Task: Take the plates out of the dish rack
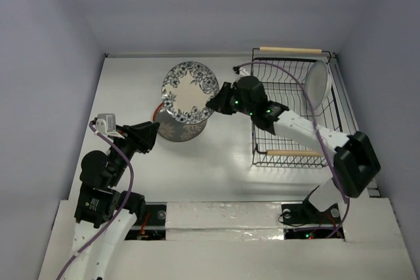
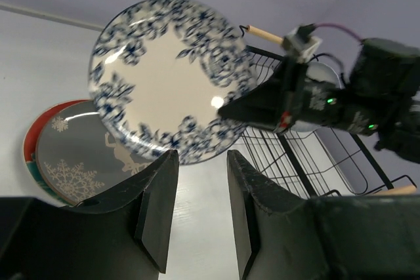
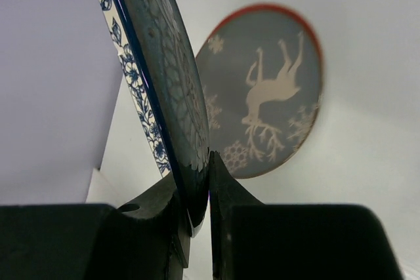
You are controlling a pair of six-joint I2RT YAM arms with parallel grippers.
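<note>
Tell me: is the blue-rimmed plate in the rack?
Out. The right gripper holds the blue-rimmed plate by its edge above the stacked plates, left of the dish rack.

The left arm (image 1: 105,175) and right arm (image 1: 308,130) share white link shells and bulky black joint housings; a purple cable (image 1: 131,185) runs along each, and small green indicator lights (image 1: 235,101) glow on the right arm's black wrist; a pale grey camera box (image 1: 107,122) is mounted at the left wrist. The left gripper (image 2: 200,160) has matte black, wedge-shaped fingers (image 2: 156,214) with flat inner faces; the right gripper (image 3: 209,165) has the same black fingers, and a white camera block (image 2: 303,39) with a purple lead rides above it
</note>
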